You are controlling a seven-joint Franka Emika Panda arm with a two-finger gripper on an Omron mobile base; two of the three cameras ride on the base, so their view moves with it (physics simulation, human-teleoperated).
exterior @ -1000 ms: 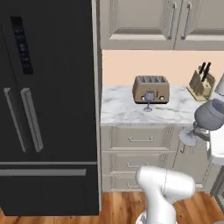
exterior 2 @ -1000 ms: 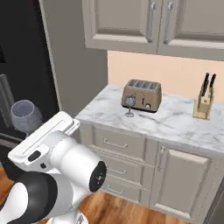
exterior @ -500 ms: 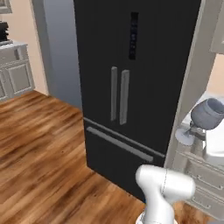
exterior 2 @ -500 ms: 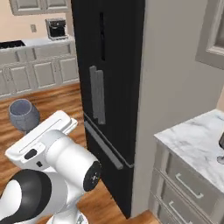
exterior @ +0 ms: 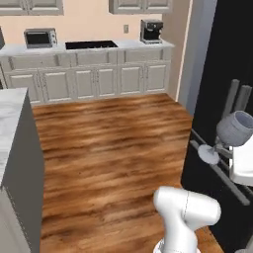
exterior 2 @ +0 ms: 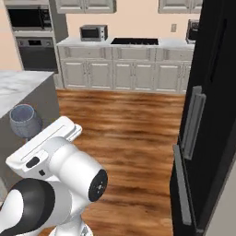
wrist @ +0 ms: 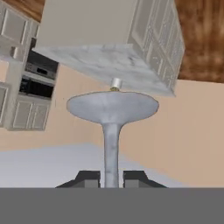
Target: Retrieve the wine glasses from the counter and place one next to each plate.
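In the left base view, a marble-topped island (exterior: 10, 113) stands at the left edge, and beyond it a back run of beige cabinets carries a toaster oven (exterior: 40, 37), a dark cooktop (exterior: 91, 44) and a coffee machine (exterior: 151, 31). A wood floor (exterior: 108, 148) spreads across the middle. At the right, the wine glass (exterior: 232, 133) hangs in the air in front of the black refrigerator (exterior: 222, 74), tilted on its side with its foot pointing left and its bowl to the right. In the hand view the jaws pinch the thin stem of the glass between the two dark fingertips (wrist: 89, 178), the round foot facing away from the camera. In the right base view the bowl shows at the far left above the white arm (exterior 2: 55, 170), in front of the island.
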